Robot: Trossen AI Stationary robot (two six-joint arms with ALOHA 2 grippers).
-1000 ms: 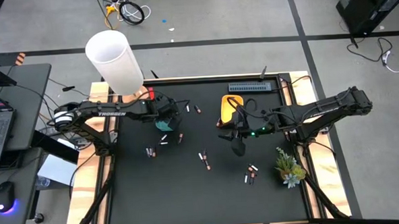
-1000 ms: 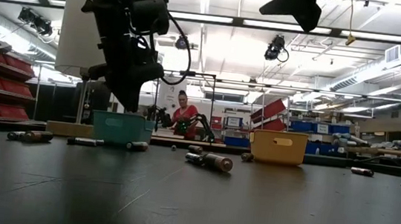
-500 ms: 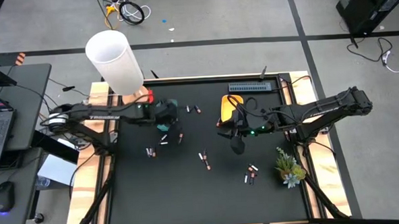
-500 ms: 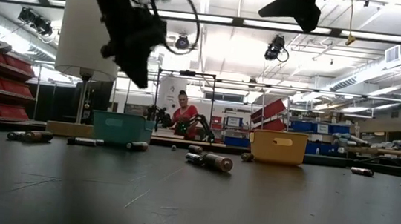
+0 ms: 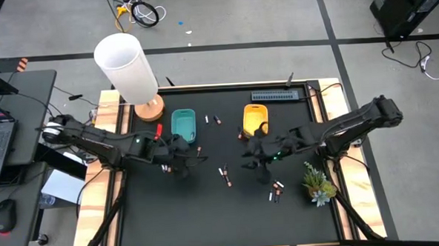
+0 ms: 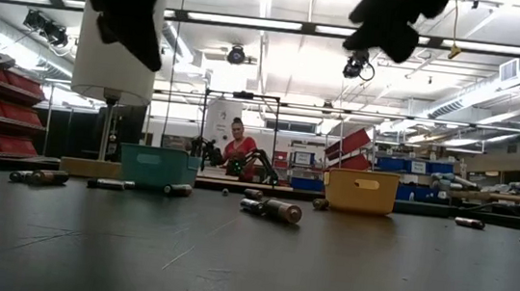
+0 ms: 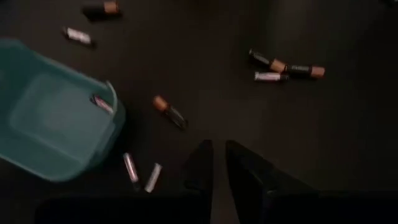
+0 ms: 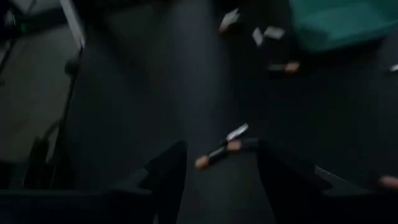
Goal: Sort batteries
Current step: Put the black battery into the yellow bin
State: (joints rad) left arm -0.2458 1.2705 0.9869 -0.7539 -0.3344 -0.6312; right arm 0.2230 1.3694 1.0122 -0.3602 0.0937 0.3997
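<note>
Small batteries lie scattered on the black table (image 5: 297, 208), some silver, some dark with copper ends: three at the middle, a cluster (image 5: 275, 190) toward the right, others (image 5: 164, 168) on the left. The teal tray (image 5: 183, 124) holds one silver battery (image 7: 102, 103). The yellow tray (image 5: 254, 119) stands to its right. My left gripper (image 5: 183, 163) (image 7: 216, 149) hovers nearer than the teal tray, fingers only narrowly apart and empty. My right gripper (image 5: 253, 157) (image 8: 221, 148) hovers wide open near the middle, with three batteries (image 8: 219, 153) showing between its fingers on the table below.
A white cylinder lamp (image 5: 125, 64) on a wooden base stands at the far left corner. A small plant (image 5: 318, 182) sits at the right edge and a grey strip (image 5: 274, 96) at the far edge. A person (image 6: 237, 149) shows in the room behind.
My left gripper has risen from above the teal tray and moved toward the table's near edge, stopping over the batteries nearer than the tray. My right gripper has shifted slightly toward the table's near edge and tipped a little lower. No battery on the table has moved.
</note>
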